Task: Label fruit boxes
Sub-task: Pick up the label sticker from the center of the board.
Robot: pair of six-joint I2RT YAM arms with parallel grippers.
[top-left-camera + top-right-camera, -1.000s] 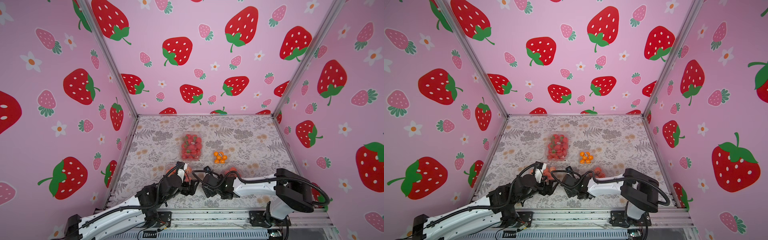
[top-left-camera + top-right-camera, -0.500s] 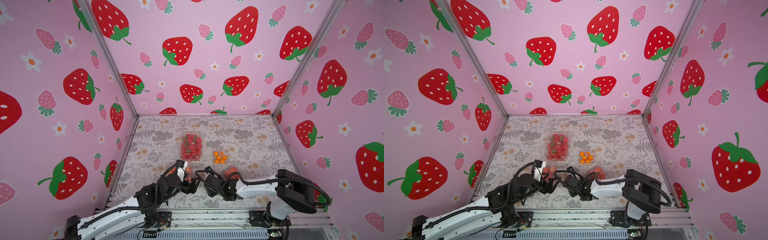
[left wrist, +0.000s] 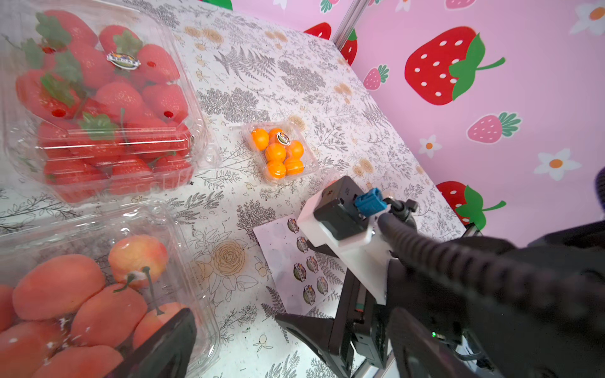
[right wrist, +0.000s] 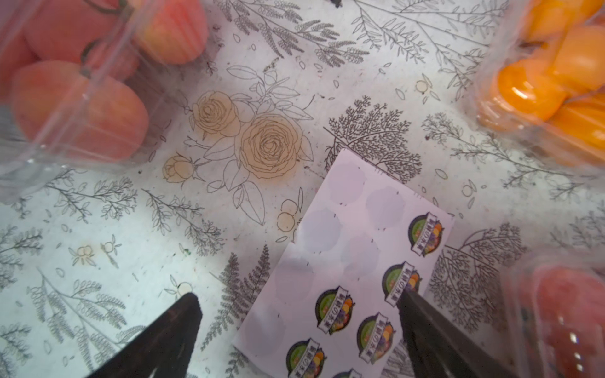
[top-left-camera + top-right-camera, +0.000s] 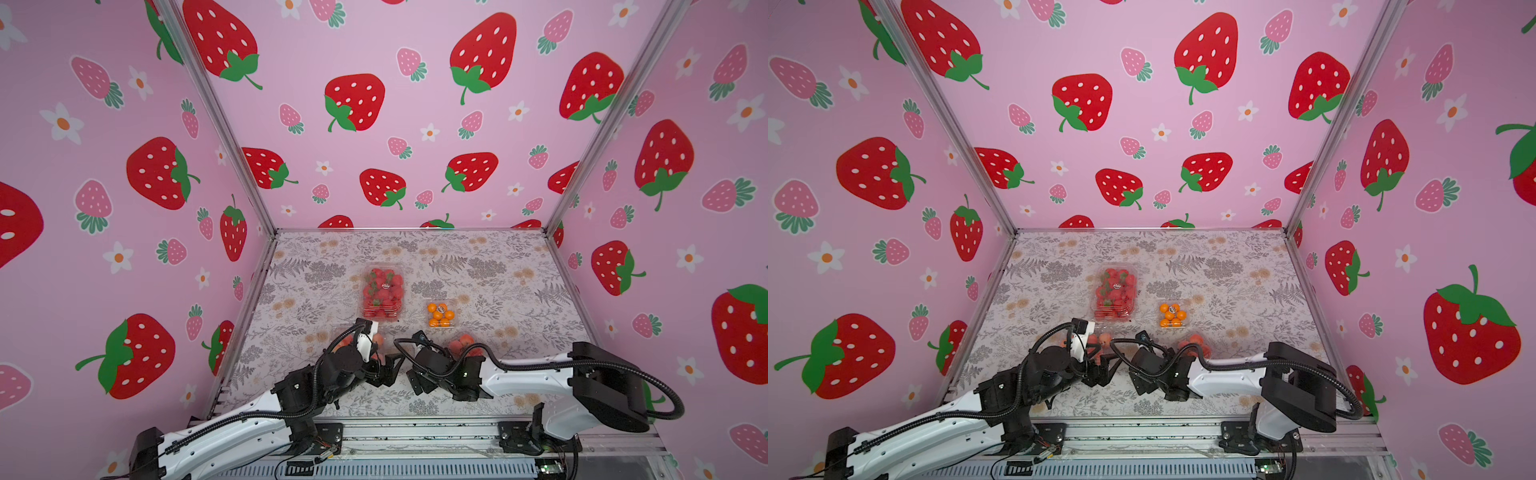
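Observation:
Four clear fruit boxes stand on the floral table. The strawberry box (image 5: 382, 293) (image 3: 98, 108) and the small orange box (image 5: 441, 314) (image 3: 281, 152) each carry a round dark sticker on the lid. The large peach box (image 3: 82, 294) (image 4: 75, 98) lies beside my left gripper (image 3: 235, 324) (image 5: 388, 371), which is open and empty, one finger well above the box's corner. The small peach box (image 5: 463, 345) (image 4: 563, 320) is partly hidden by the right arm. My right gripper (image 4: 298, 297) (image 5: 419, 381) hangs open over the white sticker sheet (image 4: 343, 261), one fingertip (image 4: 412, 304) over a sticker at its edge.
The sticker sheet (image 3: 294, 261) lies on the table between the two peach boxes, with several stickers left and several blank circles. Pink strawberry-print walls close in the left, back and right. A metal rail (image 5: 415, 432) runs along the front edge.
The right gripper's jaws narrowed, then spread wide again over the sticker sheet. Both arms shifted only slightly at the front of the table.

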